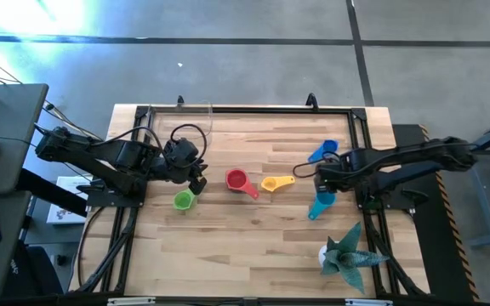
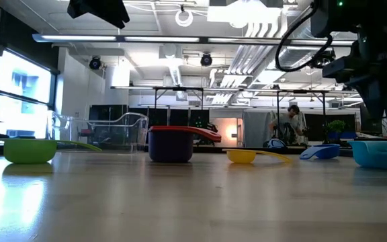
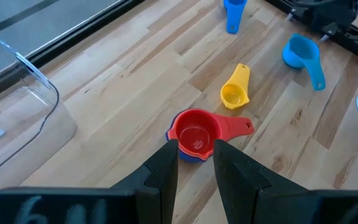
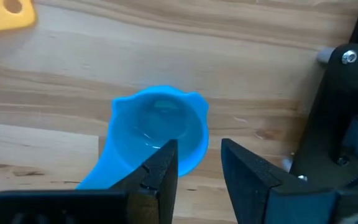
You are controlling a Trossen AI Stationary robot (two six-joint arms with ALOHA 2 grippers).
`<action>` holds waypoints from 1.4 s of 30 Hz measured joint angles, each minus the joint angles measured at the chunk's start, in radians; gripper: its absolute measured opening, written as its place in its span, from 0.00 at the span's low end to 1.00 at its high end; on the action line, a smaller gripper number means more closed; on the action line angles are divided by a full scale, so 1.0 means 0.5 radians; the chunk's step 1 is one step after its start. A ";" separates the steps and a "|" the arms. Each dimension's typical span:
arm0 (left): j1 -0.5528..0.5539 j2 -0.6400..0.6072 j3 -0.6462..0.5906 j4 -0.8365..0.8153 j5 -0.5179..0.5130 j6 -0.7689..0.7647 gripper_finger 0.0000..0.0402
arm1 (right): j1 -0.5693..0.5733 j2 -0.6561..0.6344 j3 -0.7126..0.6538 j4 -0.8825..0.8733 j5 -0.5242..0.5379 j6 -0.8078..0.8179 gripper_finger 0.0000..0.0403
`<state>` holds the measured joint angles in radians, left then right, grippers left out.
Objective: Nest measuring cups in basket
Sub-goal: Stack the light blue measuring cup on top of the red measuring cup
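My right gripper [image 4: 194,167] hovers open over the teal cup [image 4: 160,127]; my left gripper [image 3: 194,163] waits open near the red cup [image 3: 196,132].

My right pincer [image 4: 197,165] hangs open over the teal measuring cup [image 4: 160,127] on the wooden counter [image 4: 166,50]; a yellow handle [image 4: 5,14] shows nearby.

Cups [image 1: 242,181] right of basket [image 1: 196,119]
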<state>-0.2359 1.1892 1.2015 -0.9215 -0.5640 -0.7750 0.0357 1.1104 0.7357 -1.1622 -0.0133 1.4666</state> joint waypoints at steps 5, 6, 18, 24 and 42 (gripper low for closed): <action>0.000 0.000 0.000 0.004 -0.001 0.000 0.23 | 0.000 0.096 0.001 0.001 -0.055 -0.010 0.28; 0.000 0.000 0.000 0.003 -0.001 0.000 0.23 | 0.000 0.121 0.000 0.004 -0.068 -0.014 0.28; 0.000 0.000 0.000 0.003 -0.001 0.001 0.23 | 0.000 0.424 0.001 0.062 -0.097 -0.016 0.28; 0.000 0.000 0.000 0.004 -0.001 0.002 0.23 | 0.000 0.563 0.001 0.086 -0.105 -0.017 0.28; 0.000 0.000 0.000 0.004 0.004 0.002 0.23 | 0.000 0.626 0.004 0.129 -0.078 -0.129 0.03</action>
<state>-0.2359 1.1892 1.2015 -0.9195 -0.5617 -0.7742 0.0357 1.4233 0.7375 -1.0977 -0.0525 1.4022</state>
